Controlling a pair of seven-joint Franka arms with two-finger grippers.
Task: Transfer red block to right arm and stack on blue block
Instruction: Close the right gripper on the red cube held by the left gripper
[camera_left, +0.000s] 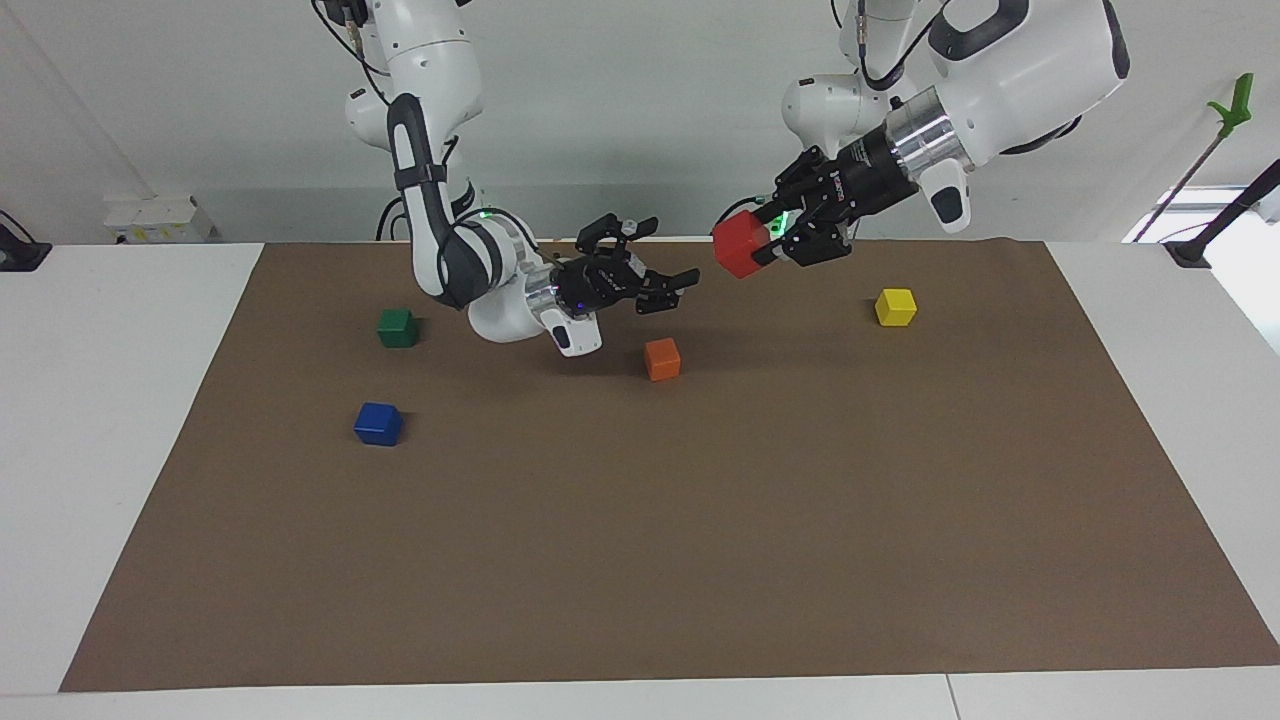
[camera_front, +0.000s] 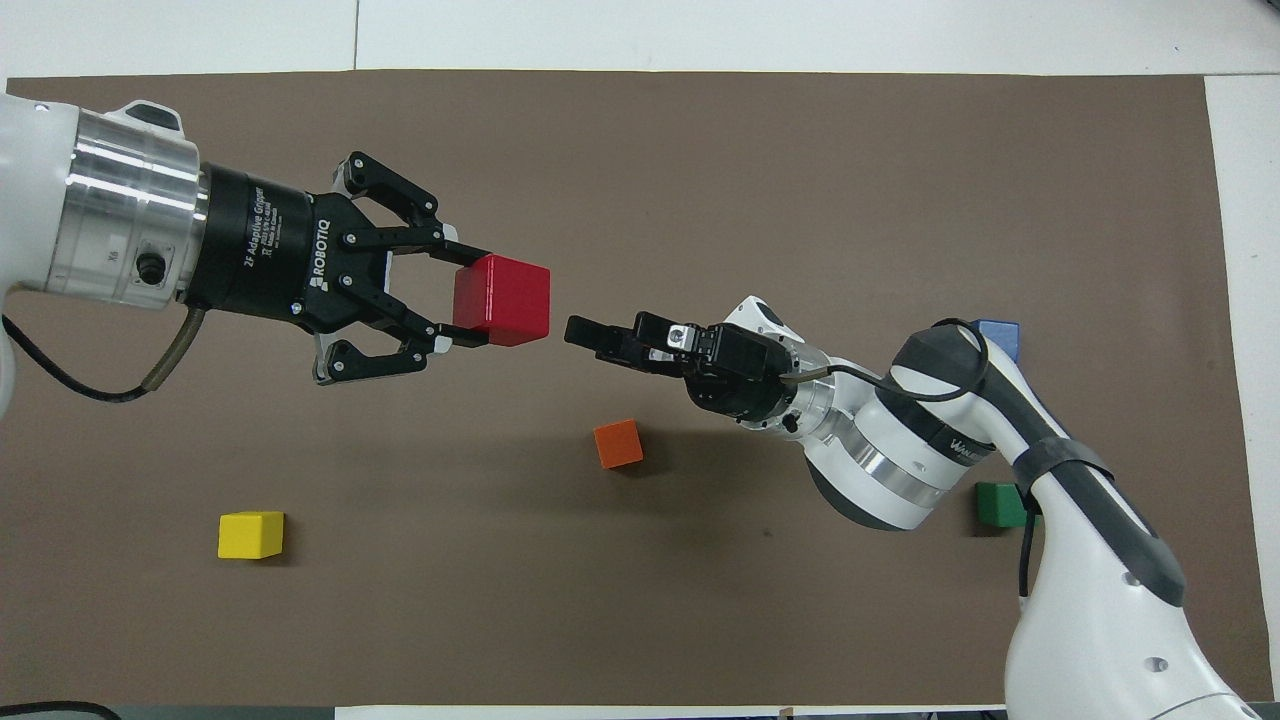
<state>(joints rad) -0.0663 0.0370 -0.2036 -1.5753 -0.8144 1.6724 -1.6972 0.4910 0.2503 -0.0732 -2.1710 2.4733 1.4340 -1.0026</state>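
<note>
on my screen the white worktop (camera_left: 120, 400) carries a brown mat (camera_left: 660, 520) under a pale grey wall (camera_left: 640, 120). going across the facing view, i see a green block (camera_left: 397, 327), then the blue block (camera_left: 378, 423) resting on the mat at the right arm's end. the right end effector (camera_left: 668, 282) hangs with fingers spread wide above the mat, over an orange block (camera_left: 662, 359). just beside it, the left end effector (camera_left: 768, 240) grips the red block (camera_left: 739, 244) in the air. a yellow block (camera_left: 895, 306) lies at the left arm's end.
</note>
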